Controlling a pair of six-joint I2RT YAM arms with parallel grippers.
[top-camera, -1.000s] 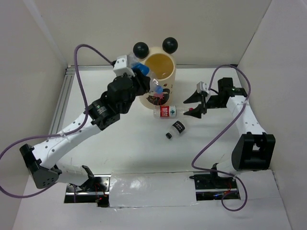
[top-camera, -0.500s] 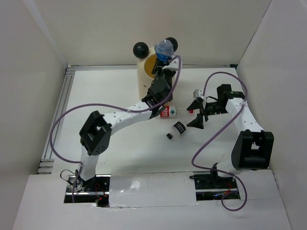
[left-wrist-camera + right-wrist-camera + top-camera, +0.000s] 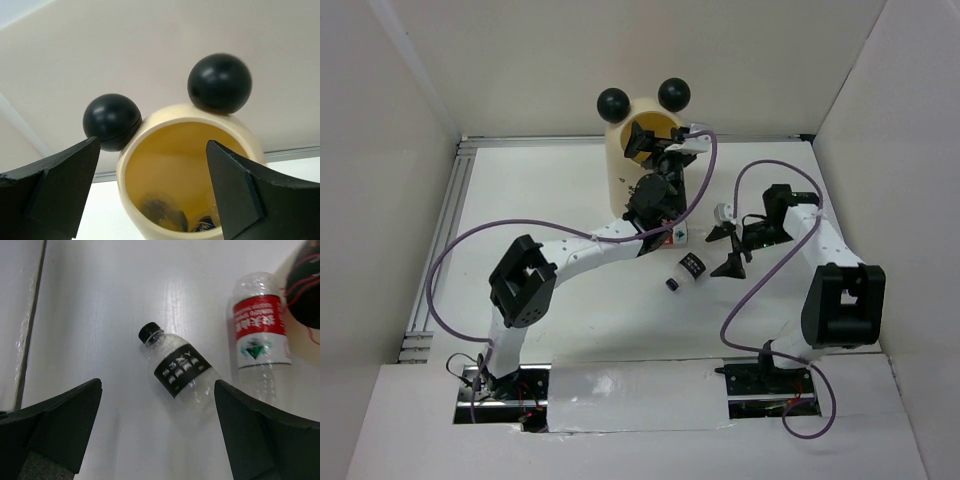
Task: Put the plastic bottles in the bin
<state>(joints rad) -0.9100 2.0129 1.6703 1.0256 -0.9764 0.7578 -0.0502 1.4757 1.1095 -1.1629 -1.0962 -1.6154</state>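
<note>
Two are lying out on the table [image 3: 540,200], near the bin [image 3: 618,165]: black-label bottle [image 3: 182,371], red-white-label bottle [image 3: 260,335] | dim bottles [image 3: 160,212] are sitting inside | left gripper [image 3: 153,141] is hanging wide open, empty, over its mouth | right gripper [image 3: 158,385] is gaping empty above the black-label bottle
</note>
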